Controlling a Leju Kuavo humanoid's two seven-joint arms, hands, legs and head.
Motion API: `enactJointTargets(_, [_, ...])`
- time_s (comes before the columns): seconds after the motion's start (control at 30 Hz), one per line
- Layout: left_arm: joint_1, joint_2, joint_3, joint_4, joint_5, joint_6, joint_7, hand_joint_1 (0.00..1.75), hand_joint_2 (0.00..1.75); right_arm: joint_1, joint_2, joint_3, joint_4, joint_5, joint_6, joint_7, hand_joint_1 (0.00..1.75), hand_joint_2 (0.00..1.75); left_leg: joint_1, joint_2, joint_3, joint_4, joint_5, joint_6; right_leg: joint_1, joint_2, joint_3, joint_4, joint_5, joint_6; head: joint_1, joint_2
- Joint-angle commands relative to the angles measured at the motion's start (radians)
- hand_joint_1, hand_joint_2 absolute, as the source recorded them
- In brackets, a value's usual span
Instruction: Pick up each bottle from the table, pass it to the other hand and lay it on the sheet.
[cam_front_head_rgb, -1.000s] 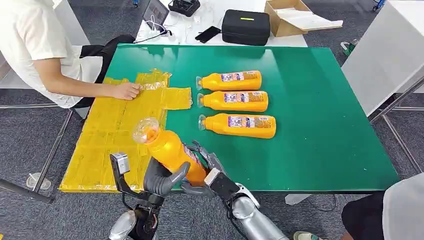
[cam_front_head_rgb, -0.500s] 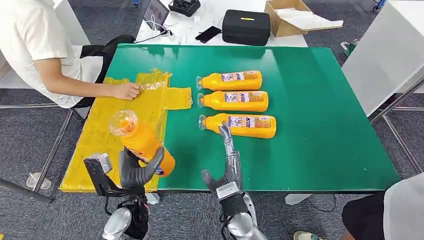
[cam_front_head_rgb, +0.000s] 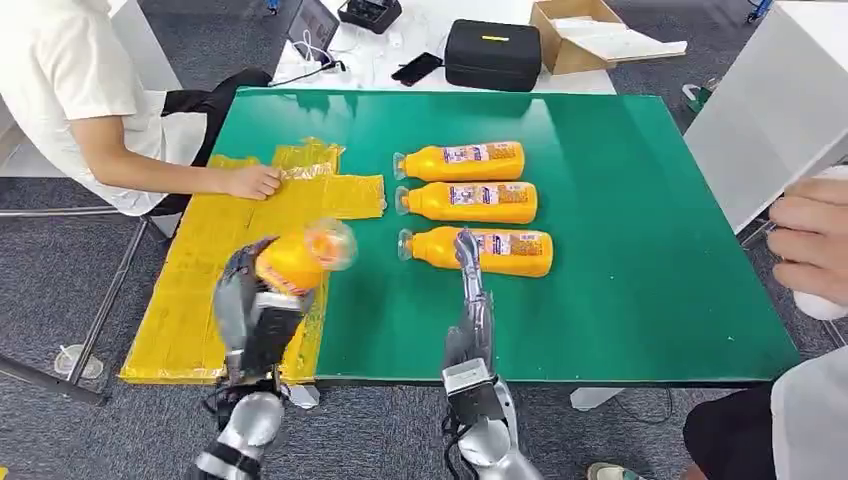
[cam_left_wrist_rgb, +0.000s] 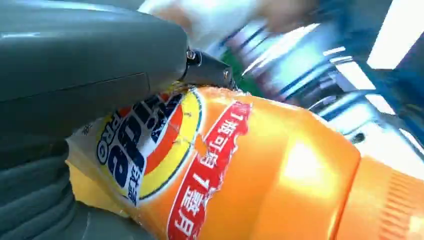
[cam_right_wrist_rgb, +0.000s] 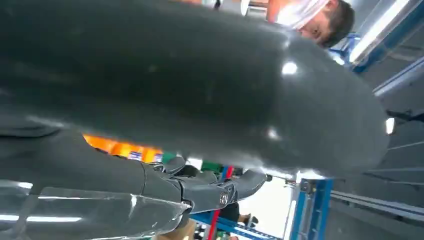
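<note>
Fingers of left hand (cam_front_head_rgb: 245, 300) wrapped round bottle (cam_front_head_rgb: 295, 260), held over yellow sheet (cam_front_head_rgb: 190, 300) near sheet's table-side edge, cap end toward table middle. Right hand (cam_front_head_rgb: 470, 300) empty, fingers straight, beside sheet, heads up.

Left wrist view: bottle (cam_left_wrist_rgb: 240, 170) tight in grip, long axis runs away from palm, so you'd tip it flat onto sheet.

Right wrist view: fingers (cam_right_wrist_rgb: 210, 187) loosely extended, nothing held.

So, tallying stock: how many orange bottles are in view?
4: three lie in a row on the green table, far, middle and near; one is held by the left hand over the sheet.
</note>
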Motion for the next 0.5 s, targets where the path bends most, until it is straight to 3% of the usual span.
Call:
enactJointTargets(0.03, [-0.28, 0.045, 0.036, 0.512, -0.22, -0.002, 0.019, 1.75, 1.75, -0.084, 0.002, 0.048, 0.062, -0.003, -0.011, 0.002, 0.0, 1.75, 0.0, 0.0, 0.003, -0.002, 0.001, 0.0, 0.0, -0.001, 0.003, -0.001, 0.001, -0.002, 0.0, 0.0])
enactJointTargets(0.2, [-0.284, 0.052, 0.013, 0.542, -0.241, -0.014, 0.034, 1.75, 1.75, -0.07, -0.008, 0.041, 0.037, -0.018, -0.014, 0.002, 0.0, 1.75, 0.0, 0.001, 0.004, -0.001, 0.001, 0.0, 0.0, -0.001, 0.004, 0.0, 0.001, -0.004, 0.0, 0.0])
enactJointTargets(0.3, [-0.294, 0.062, 0.025, 0.587, -0.177, -0.133, 0.072, 1.75, 1.75, -0.036, -0.021, 0.0, 0.001, -0.035, -0.029, 0.002, 0.0, 1.75, 0.0, 0.001, 0.004, -0.001, 0.001, 0.0, 0.001, -0.001, 0.003, 0.0, 0.001, -0.004, 0.0, 0.0])
enactJointTargets(0.5, [-0.312, 0.083, 0.014, 0.623, -0.191, -0.166, 0.112, 1.68, 1.75, -0.006, -0.035, -0.033, -0.039, -0.041, -0.035, 0.002, 0.0, 1.75, 0.0, 0.0, 0.0, 0.0, 0.002, 0.0, 0.001, -0.001, -0.001, 0.0, 0.002, -0.003, 0.0, 0.0])
